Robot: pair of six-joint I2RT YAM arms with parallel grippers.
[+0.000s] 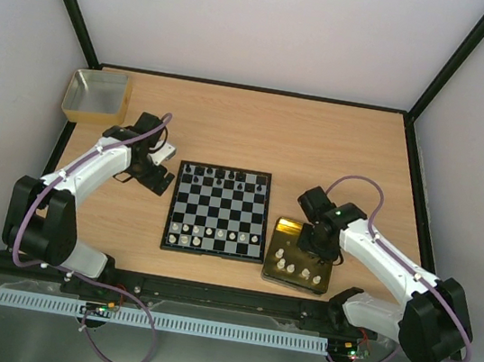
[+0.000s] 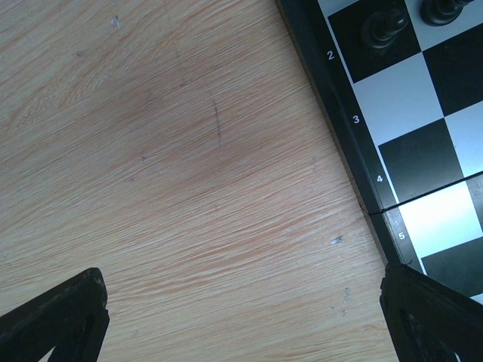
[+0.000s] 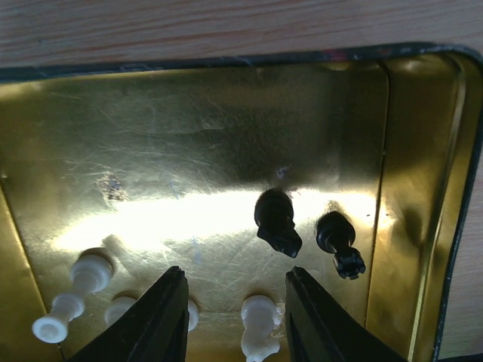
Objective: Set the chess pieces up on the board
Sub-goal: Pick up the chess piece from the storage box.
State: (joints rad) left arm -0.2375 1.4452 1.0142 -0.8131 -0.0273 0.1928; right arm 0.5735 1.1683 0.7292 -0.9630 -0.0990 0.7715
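Observation:
The board [image 1: 217, 211] lies mid-table, with black chess pieces [image 1: 224, 177] along its far row and white ones [image 1: 209, 232] in the near rows. My right gripper [image 3: 235, 276] hangs low over the gold tray [image 3: 189, 128], jaws open. A white piece [image 3: 258, 326] stands between its fingers with a gap on the left side. A black knight [image 3: 276, 223] and another black piece [image 3: 339, 243] lie just beyond the right finger. More white pieces [image 3: 75, 291] lie to the left. My left gripper [image 2: 241, 309] is wide open over bare wood beside the board's left border [image 2: 343, 113].
A yellowish square box [image 1: 98, 94] sits at the back left corner. The gold tray [image 1: 290, 234] rests right of the board, holding several white pieces [image 1: 291, 268]. Dark frame posts and white walls enclose the table.

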